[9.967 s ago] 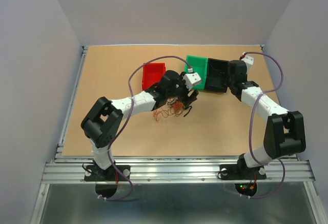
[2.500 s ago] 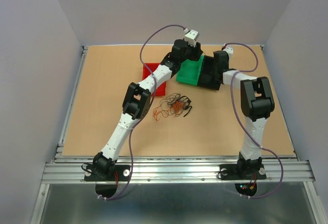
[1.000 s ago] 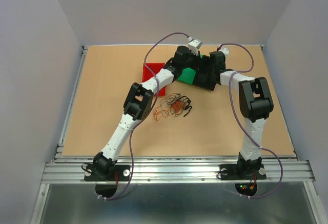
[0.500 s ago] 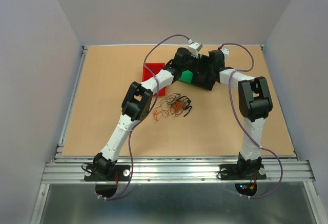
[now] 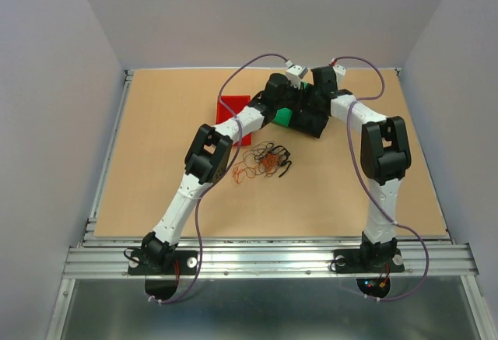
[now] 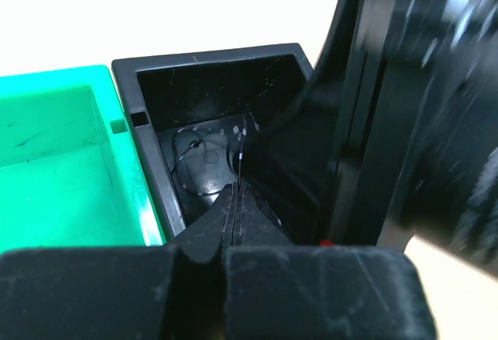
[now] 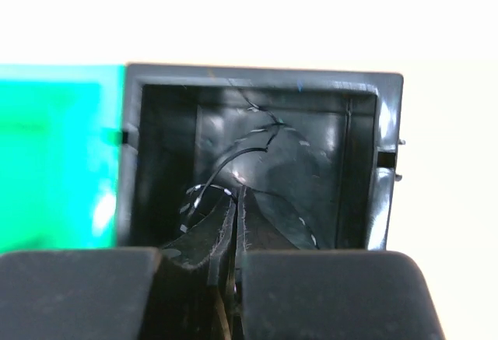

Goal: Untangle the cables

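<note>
Far across the table (image 5: pixel 156 138), near its back edge, both arms meet over the black bin (image 5: pixel 313 126). It stands against the green bin (image 5: pixel 285 116), and the red bin (image 5: pixel 230 112) lies further left, partly under the left arm (image 5: pixel 206 157).

On my left wrist view the left jaws are pressed together, with the tips down inside the black bin (image 6: pixel 210 60). A black wire (image 6: pixel 188 161) lies looped on the bin's floor, and one thin strand runs straight up from where the tips meet. I cannot tell whether that strand is actually pinched. The green bin (image 6: pixel 62 145) sits just left of the black one, walls touching. The right arm (image 6: pixel 420 122) fills the right side of that view as a blurred dark mass.

On my right wrist view the right jaws are also pressed together, pointing into the same black bin (image 7: pixel 264 75). Thin wire curves (image 7: pixel 233 161) across the floor just beyond the tips. Whether any of it is caught between them I cannot tell.

Most of the cables (image 5: pixel 261 162) lie as an orange, red and black tangle on the table. They sit nearer me than the bins and well apart from both jaws.
</note>
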